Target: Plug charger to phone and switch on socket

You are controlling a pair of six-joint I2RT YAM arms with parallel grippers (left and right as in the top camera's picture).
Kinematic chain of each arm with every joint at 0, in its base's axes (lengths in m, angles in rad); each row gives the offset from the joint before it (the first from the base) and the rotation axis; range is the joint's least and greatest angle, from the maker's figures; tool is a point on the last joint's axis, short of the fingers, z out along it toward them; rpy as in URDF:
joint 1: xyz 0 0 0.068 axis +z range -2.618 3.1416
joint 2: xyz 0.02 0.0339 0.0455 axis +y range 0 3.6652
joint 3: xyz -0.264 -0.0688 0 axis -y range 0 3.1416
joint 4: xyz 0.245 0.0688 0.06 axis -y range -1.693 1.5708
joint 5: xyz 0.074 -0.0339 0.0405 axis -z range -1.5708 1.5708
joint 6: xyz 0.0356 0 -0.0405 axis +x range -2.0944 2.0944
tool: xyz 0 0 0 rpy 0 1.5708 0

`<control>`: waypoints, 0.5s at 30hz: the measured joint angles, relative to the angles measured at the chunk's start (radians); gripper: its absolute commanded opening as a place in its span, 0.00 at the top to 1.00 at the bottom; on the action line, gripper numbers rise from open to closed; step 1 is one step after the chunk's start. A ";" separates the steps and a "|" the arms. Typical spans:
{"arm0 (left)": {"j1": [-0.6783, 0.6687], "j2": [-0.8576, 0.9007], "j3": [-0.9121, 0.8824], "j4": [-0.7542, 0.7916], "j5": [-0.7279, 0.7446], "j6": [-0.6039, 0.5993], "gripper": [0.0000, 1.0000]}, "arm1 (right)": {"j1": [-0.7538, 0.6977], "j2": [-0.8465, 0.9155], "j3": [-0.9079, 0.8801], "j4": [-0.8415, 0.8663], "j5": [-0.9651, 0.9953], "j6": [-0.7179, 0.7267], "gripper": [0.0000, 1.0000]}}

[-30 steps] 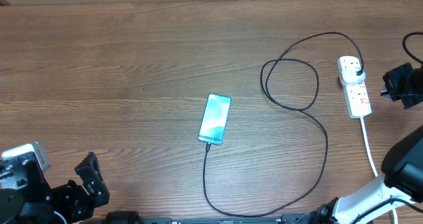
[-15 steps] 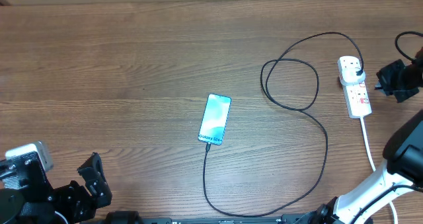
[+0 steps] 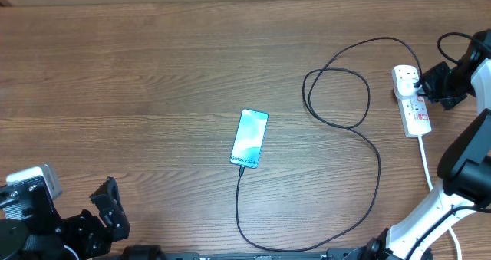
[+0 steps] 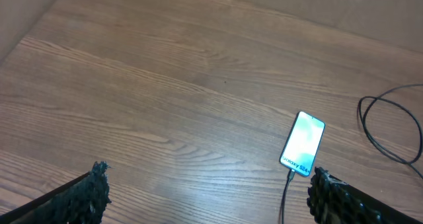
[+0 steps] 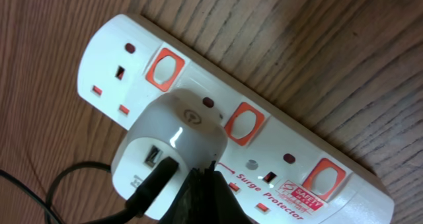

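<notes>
The phone point(image 3: 250, 138) lies mid-table with its screen lit; it also shows in the left wrist view point(image 4: 304, 143). The black charger cable point(image 3: 368, 137) runs from the phone's bottom edge, loops across the table and ends at a white adapter point(image 5: 173, 147) plugged into the white power strip point(image 3: 412, 100). In the right wrist view the strip point(image 5: 284, 145) has red switches. My right gripper point(image 3: 434, 82) is shut, its tips point(image 5: 208, 184) right at the adapter on the strip. My left gripper point(image 4: 205, 197) is open and empty at the near left, away from the phone.
The strip's white cord point(image 3: 426, 164) runs toward the near right, by my right arm's base point(image 3: 430, 222). The wooden table point(image 3: 138, 83) stretches wide to the left of the phone.
My right gripper has moved left from the table's right edge to the power strip. The left arm has hardly moved.
</notes>
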State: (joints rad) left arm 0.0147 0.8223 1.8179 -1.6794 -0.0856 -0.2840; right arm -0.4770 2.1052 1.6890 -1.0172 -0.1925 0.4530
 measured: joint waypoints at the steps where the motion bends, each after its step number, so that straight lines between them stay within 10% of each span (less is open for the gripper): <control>1: 0.000 0.000 0.000 0.000 0.000 0.000 0.00 | 0.000 0.000 0.000 0.000 0.000 0.003 0.96; 15: 0.000 0.000 0.000 0.000 0.000 0.000 0.00 | 0.000 0.000 0.000 -0.014 0.051 0.045 0.96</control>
State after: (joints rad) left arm 0.0147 0.8223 1.8179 -1.6794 -0.0856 -0.2840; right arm -0.4770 2.1052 1.6894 -1.0313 -0.1410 0.4976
